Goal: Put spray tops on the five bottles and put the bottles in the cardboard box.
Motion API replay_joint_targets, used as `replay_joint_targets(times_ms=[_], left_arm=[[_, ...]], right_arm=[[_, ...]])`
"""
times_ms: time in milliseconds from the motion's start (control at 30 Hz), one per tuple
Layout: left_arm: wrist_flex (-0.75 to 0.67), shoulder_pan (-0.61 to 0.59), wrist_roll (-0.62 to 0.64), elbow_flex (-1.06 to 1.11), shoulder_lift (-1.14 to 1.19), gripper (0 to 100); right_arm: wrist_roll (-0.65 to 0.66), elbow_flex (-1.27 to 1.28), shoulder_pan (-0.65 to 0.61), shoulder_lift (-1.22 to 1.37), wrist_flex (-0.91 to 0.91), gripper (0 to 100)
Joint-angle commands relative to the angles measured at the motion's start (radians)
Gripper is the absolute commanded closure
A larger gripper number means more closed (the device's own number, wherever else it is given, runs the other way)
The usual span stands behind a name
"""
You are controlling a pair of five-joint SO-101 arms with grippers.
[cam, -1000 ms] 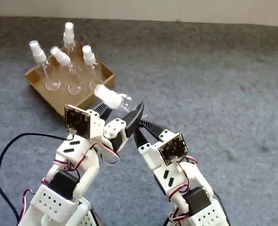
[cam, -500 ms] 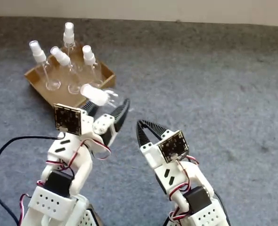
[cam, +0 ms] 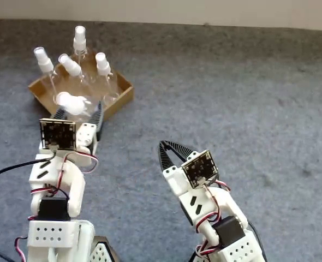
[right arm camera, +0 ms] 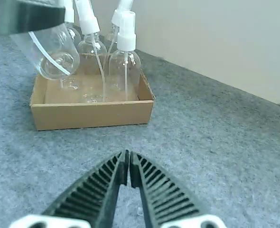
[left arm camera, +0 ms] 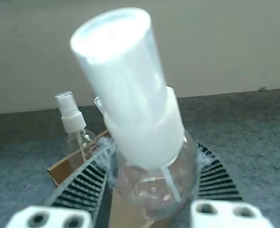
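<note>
Gripping a capped clear bottle, left gripper by the cardboard box, right gripper closed

**White arms, black fingers**

Both arms are white plastic with black motor blocks at the joints. The left arm has a black cable and red-and-white wires; the right arm shows red wires too. Each wrist carries a dark square circuit board. The ribbed fingers are black.
</note>
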Motion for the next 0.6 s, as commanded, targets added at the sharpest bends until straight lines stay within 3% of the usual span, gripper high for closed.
replay_joint_targets(times_ms=[0, 367, 567], left_arm=[[0.003, -0.068, -0.017, -0.024, 0.015, 97], [-0.012, -0.122, -0.014, -0.283, 0.529, 97], [-0.255, -0.122, -0.014, -0.265, 0.7, 97]], right_arm=[[0.006, 0.134, 0.013, -0.007, 0.005, 99.5], [0.006, 0.134, 0.013, -0.005, 0.007, 99.5], [0.006, 0.134, 0.013, -0.005, 0.007, 99.5]])
